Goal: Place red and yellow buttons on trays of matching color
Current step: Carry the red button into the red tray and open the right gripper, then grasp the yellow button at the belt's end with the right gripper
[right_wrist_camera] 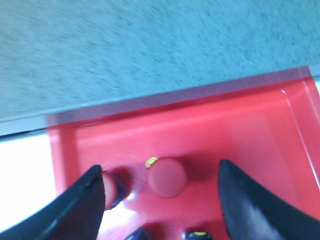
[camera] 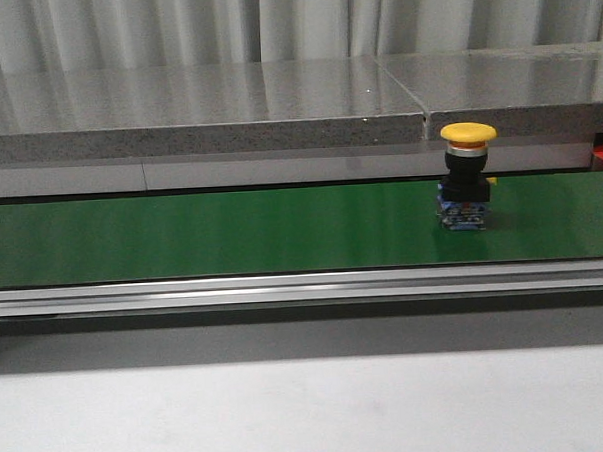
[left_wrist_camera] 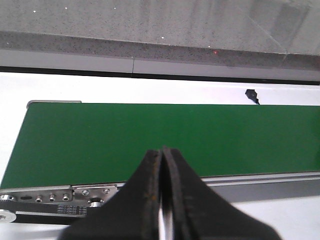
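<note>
One yellow button (camera: 469,177) upright on green belt (camera: 232,234) — cap up, long axis vertical

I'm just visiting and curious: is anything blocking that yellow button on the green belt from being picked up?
Nothing visible does. The yellow button stands alone and upright on the green belt, with bare belt around it. Neither arm shows in the front view, and no yellow tray is in sight.

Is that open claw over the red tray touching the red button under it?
Apart. The right wrist view shows the right gripper open, the red button standing on the red tray with gaps to both fingers.
</note>
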Motion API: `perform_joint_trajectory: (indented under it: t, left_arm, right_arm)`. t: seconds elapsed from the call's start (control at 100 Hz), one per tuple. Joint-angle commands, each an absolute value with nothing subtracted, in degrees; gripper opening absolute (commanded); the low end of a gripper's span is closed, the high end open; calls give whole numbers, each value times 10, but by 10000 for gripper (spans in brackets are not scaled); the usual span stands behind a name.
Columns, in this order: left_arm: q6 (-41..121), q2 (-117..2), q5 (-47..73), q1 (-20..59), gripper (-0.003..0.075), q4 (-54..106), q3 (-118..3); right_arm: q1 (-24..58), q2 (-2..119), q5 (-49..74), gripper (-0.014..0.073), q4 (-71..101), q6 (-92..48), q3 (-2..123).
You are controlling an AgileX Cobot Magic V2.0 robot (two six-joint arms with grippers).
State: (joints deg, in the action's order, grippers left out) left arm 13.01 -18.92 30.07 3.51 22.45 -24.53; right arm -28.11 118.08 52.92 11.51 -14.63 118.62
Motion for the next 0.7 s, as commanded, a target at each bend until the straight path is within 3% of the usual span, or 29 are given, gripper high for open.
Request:
perform_joint_trajectory:
  t: [0.0, 0.32, 0.69]
  left_arm:
    - [130, -194, 263, 40, -19, 238, -260]
    - [130, -194, 263, 40, -19, 238, -260]
    - [130, -194, 263, 40, -19, 238, -260]
  right_arm:
    - [-275, 1107, 532, 490, 155, -169, 1206]
    - [-239, 994, 616, 490, 161, -182, 1165]
    - [-182, 772, 543, 490, 161, -225, 841]
